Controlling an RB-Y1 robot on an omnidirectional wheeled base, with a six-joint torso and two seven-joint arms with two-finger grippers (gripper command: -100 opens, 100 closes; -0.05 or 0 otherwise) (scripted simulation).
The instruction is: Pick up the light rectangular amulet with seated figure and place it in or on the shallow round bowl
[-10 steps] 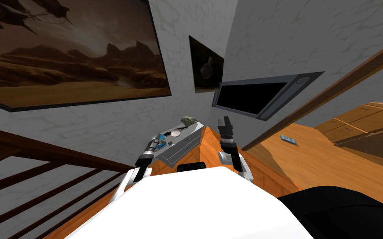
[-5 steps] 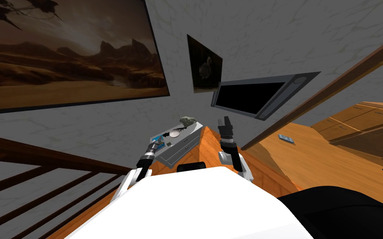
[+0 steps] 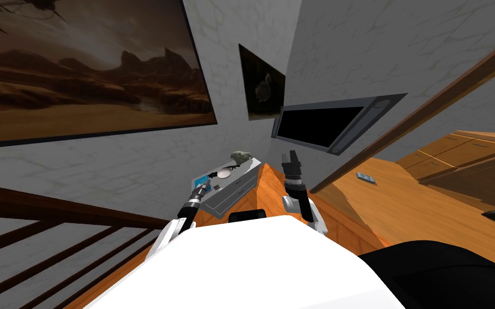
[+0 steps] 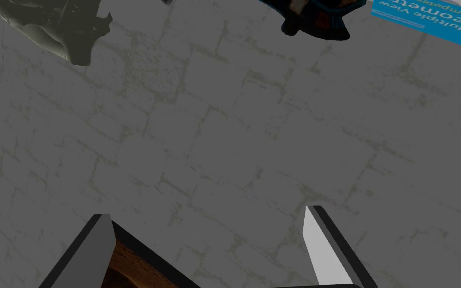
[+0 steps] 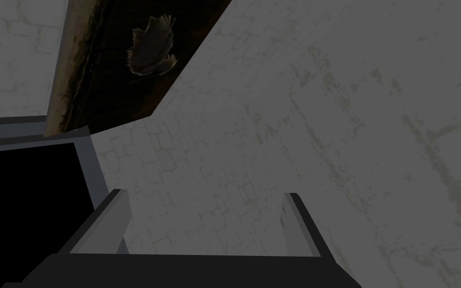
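The whole head view is sliding against a second ago. The big painting and the railing are drifting toward 8 o'clock while the grey counter is drifting slightly left. I am reading that as my own torso turning, not the furniture moving.

The left forearm is also looking slimmer than before. The blue book is showing more fully at the tip of the left gripper, so that hand is easing farther over the counter's near corner. I am judging this as an approach in progress, with nothing grasped yet.

The head view is giving the layout:
- The shallow white bowl is sitting on the counter at 1 o'clock from the left gripper.
- An olive-grey lump is lying farther along at 1 o'clock from the bowl.
- A small dull fleck is lying just beside the gripper at 3 o'clock. I am taking it to be the amulet, though it is too small to be sure.
- The right gripper is hanging raised at 3 o'clock of the counter, apart from it.

The left wrist view is giving the close detail. Its fingers are standing well apart with only grey wall between them. Past them are the lump, a dark blue-and-red object and the book's printed cover. The right wrist view is showing that gripper's fingers spread too, holding nothing.
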